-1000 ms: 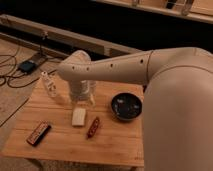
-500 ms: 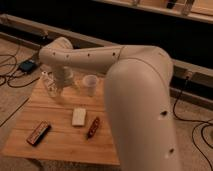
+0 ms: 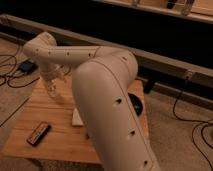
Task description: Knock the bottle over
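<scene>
Bottle [image 3: 52, 91], slim and clear, stands on the wooden table [image 3: 60, 145] near its far left corner, at about ten o'clock from the table's middle. It looks upright, though its cap is lost against the hardware just above it.

The gripper [image 3: 54, 78] hangs at twelve o'clock from the bottle, right over its top. It is at the end of the white arm [image 3: 107, 100], which rises from the lower right and bends at an elbow near the upper left. The gripper is part open, but whether it is holding anything cannot be told. Whether it touches the bottle cannot be told either.

A dark flat oblong object [image 3: 38, 133] lies on the table at six o'clock from the bottle, well apart from it and toward the near left edge. A white flat item [image 3: 76, 118] lies at about four o'clock from the bottle, partly hidden behind the arm. A dark bowl [image 3: 137, 104] shows past the arm at three o'clock, near the table's right edge, with only part of it in view.

Off the table, a dark power adapter [image 3: 26, 65] sits on the floor at eleven o'clock from the bottle. Black cables [image 3: 197, 127] trail across the floor at the far right.
</scene>
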Robot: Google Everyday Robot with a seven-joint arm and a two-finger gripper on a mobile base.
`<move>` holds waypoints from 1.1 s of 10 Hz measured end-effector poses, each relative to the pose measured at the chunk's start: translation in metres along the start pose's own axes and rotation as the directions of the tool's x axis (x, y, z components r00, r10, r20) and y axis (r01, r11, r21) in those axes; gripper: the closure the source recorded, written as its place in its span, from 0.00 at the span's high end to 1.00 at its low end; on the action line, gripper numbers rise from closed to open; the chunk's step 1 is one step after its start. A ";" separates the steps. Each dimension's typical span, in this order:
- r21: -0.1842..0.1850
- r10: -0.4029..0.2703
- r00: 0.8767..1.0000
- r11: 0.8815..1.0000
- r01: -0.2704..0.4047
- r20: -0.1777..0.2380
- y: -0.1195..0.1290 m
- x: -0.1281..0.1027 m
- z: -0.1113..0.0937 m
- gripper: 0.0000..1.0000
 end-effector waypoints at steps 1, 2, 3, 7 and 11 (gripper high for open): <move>-0.001 -0.027 0.999 1.000 0.027 0.023 0.009 -0.016 0.003 0.65; -0.001 -0.044 0.998 0.999 0.044 0.039 0.015 -0.027 0.005 0.65; -0.004 -0.058 0.997 0.998 0.058 0.054 0.021 -0.037 0.008 0.65; -0.014 -0.093 0.990 0.995 0.095 0.105 0.043 -0.070 0.018 0.65; 0.017 -0.127 0.981 0.992 0.126 0.148 0.050 -0.100 0.016 0.65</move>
